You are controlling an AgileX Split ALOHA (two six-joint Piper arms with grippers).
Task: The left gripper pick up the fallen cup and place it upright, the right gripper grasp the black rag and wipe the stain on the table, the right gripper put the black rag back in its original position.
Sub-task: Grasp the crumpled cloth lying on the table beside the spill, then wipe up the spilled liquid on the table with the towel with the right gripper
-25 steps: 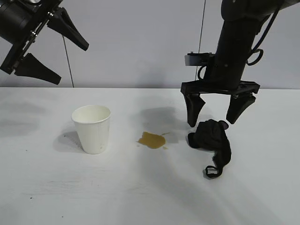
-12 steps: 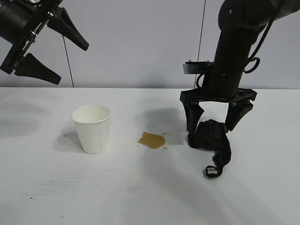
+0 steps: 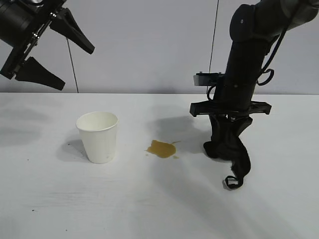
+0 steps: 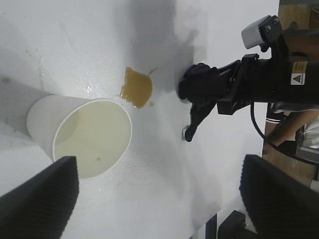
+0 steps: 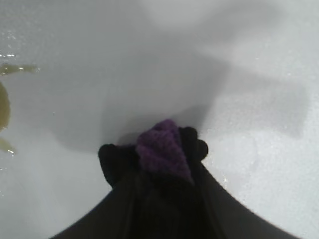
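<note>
Right gripper [image 3: 229, 130] now clamped on black rag [image 3: 227, 147]

The only marking in sight is a yellow warning-triangle label [image 4: 297, 78] on the right arm's black housing, seen from the left wrist camera. Small print runs beside it, too fine to read. No other text, brand or number is legible.

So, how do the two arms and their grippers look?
Both arms are black. The left gripper has tapering pointed fingers. The right gripper carries a looped black cable, a small grey block and a yellow warning label.
</note>
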